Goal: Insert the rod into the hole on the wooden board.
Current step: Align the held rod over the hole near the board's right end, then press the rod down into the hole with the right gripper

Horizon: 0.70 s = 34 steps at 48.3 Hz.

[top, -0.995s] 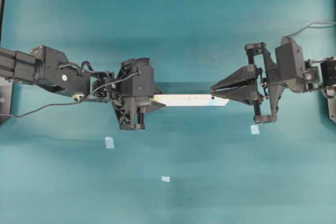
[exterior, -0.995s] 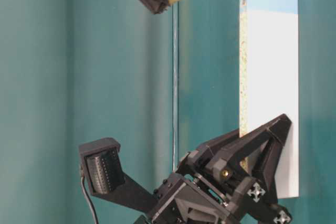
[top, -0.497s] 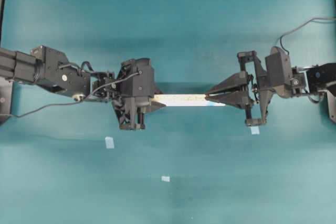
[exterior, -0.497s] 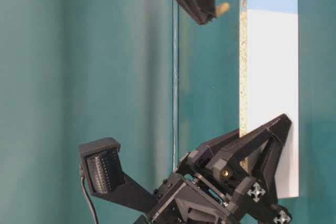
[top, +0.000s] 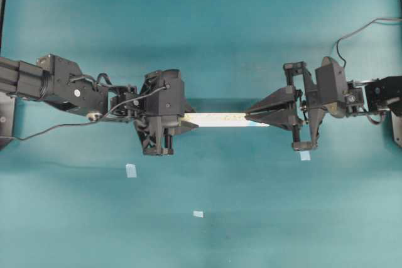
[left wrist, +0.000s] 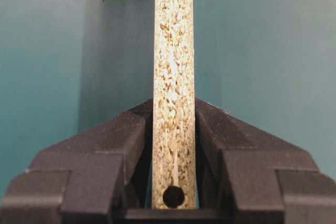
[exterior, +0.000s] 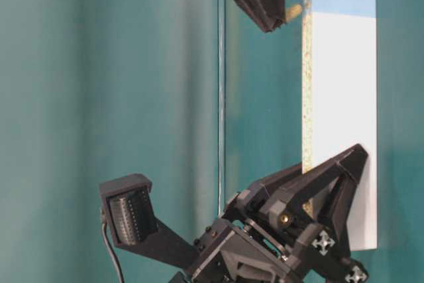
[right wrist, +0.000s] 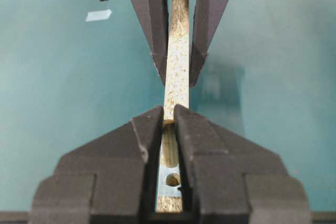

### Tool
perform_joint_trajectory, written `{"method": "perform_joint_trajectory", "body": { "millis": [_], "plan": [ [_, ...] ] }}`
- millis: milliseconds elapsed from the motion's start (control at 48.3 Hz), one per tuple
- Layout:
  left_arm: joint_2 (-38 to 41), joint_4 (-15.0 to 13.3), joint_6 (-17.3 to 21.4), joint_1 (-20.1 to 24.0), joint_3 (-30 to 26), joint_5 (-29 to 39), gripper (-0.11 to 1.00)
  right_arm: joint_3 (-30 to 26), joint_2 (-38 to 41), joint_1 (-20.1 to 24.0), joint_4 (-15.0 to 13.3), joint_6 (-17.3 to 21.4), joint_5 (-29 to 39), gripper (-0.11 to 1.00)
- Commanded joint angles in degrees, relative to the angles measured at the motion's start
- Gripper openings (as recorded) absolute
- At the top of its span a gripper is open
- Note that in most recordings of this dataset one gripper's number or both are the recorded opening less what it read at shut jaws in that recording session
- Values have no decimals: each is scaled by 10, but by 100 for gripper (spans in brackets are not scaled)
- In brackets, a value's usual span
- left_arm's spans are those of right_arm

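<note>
One rod [exterior: 293,11] clenched in right end effector [top: 249,115], one wooden board [top: 217,118] gripped by left end effector [top: 186,121], two holes.

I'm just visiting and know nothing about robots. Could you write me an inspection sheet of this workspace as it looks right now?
Surface: teal table.
Job's things: wooden board held on edge on the table; rod close beside its speckled edge; hole in a blue patch, unfilled.
Clutter: three pale tape bits.
Grippers: left gripper clamps the board; right gripper pinches the rod.
Cables: black cable at right arm.
Surroundings: nothing seen.
</note>
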Motion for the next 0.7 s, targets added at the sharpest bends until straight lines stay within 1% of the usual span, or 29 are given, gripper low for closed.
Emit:
{"method": "perform_joint_trajectory", "body": {
  "millis": [0, 269, 518, 684],
  "plan": [
    [-9, 1, 0, -1, -3, -3, 32, -2, -4, -3, 2, -2, -6, 11],
    [-10, 2, -1, -1, -3, -3, 32, 0, 5, -3, 4, -5, -5, 11],
    [-10, 1, -1, -1, -4, -3, 32, 8, 5, -3, 13, -8, -5, 11],
    [-10, 1, -1, -1, -3, -3, 32, 11, 5, -3, 12, -8, -4, 11]
  ]
}}
